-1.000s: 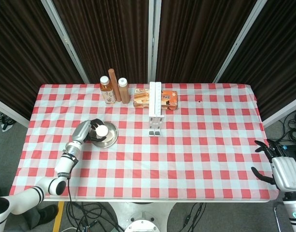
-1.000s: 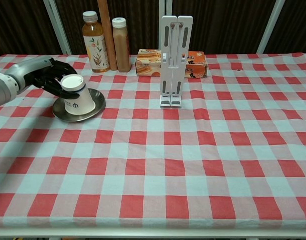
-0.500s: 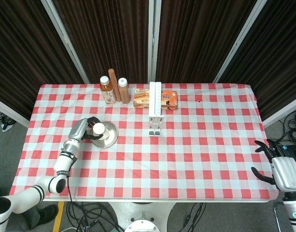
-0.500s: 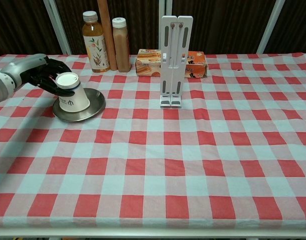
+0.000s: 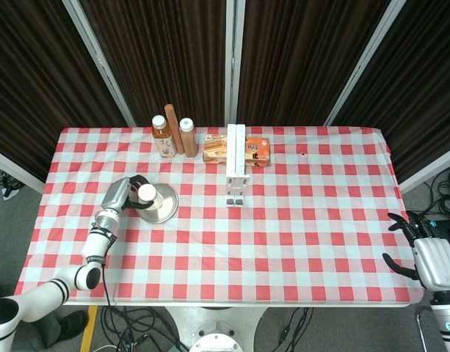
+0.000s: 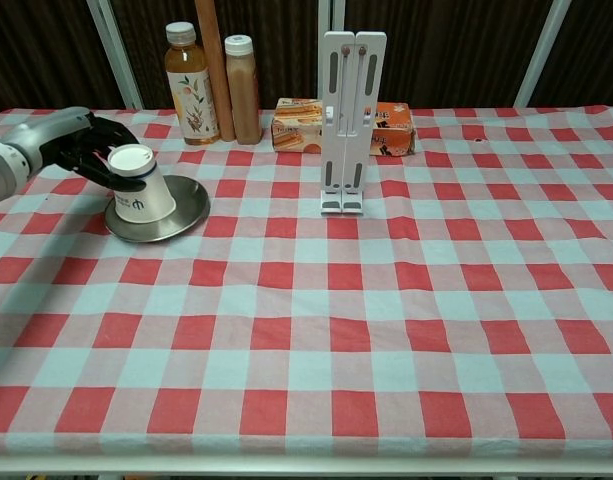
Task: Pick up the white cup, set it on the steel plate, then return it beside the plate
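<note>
Now, your left hand [image 6: 81, 150] has its dark fingers [image 6: 98, 158] wrapped round the upper part of the white cup [image 6: 138, 188], over at the left of the chest view, and the cup sits upside down, leaning left, on the left edge of the steel plate [image 6: 181, 208]. From the head view it's hard to tell whether the cup's wide rim is flat on the plate or partly off it.

Here's the risk as I read it: the cup is tilted, so if you let go here it could tip off the plate's lip and roll across the checked surface [image 6: 386, 330]. Drag it sideways without lifting and the rim may catch the plate and shove it along. A squeeze too hard could crush a thin cup wall; too loose and it slips through as you lift.

Watch the bottles [image 6: 191, 85] behind in the upper left, a wide swing could clip them.

Your right hand [image 5: 423, 253] sits low at the right edge of the head view, fingers spread, holding nothing.
</note>
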Robot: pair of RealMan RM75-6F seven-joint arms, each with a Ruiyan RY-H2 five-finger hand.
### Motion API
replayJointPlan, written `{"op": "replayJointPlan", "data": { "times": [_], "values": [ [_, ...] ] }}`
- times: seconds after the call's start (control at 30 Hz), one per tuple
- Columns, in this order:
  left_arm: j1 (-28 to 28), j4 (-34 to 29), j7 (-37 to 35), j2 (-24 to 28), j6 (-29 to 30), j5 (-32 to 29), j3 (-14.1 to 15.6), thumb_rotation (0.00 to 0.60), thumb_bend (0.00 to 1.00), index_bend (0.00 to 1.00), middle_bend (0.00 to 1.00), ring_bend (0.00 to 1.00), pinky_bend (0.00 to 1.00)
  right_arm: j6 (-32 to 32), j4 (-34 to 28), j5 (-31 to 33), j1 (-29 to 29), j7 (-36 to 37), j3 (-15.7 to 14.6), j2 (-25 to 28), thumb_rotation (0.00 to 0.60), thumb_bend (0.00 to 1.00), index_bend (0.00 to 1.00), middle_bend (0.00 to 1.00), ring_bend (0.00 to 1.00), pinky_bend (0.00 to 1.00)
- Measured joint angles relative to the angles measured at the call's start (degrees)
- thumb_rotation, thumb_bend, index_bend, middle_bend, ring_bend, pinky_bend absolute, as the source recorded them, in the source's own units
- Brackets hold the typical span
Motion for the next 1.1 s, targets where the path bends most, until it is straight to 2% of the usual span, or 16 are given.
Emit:
{"op": "replayJointPlan", "data": {
  "times": [0.37,0.47,0.7,0.77,0.87,1.1],
  "values": [
    [1.66,-8.08,-1.09,3.12,2.73,4.77,1.99,0.6,0.27,0.51,0.52,0.4,0.35,-0.15,-0.05,0.32,0.01,-0.12,0.07,0.05,0.6,0.16,0.16,0.36,0.1,0.18],
    [1.01,-6.56,-0.46,2.71,2.26,3.9,1.45,0.6,0.27,0.51,0.52,0.4,0.35,-0.12,-0.13,0.46,-0.02,-0.11,0.14,0.1,0.6,0.16,0.16,0.36,0.1,0.18],
    [-1.0,1.33,0.8,0.47,-1.54,-1.5,-1.29,0.6,0.27,0.51,0.52,0.4,0.35,-0.17,0.12,0.13,0.08,0.19,0.04,-0.04,0.6,0.16,0.16,0.36,0.1,0.18],
    [-0.88,1.59,0.63,0.4,-1.59,-1.89,-1.55,0.6,0.27,0.51,0.52,0.4,0.35,-0.2,0.3,0.11,0.07,0.31,-0.01,-0.11,0.6,0.16,0.16,0.36,0.1,0.18],
    [-0.16,-0.33,0.08,0.95,-0.94,-0.84,-0.96,0.6,0.27,0.51,0.52,0.39,0.35,-0.36,0.37,0.08,0.17,0.37,-0.03,-0.18,0.6,0.16,0.16,0.36,0.1,0.18],
    [1.62,-8.23,-0.43,4.14,1.59,4.95,2.46,0.6,0.27,0.51,0.52,0.38,0.33,-0.32,0.22,0.16,0.2,0.18,0.06,-0.09,0.6,0.16,0.16,0.36,0.1,0.18]
  ]
}}
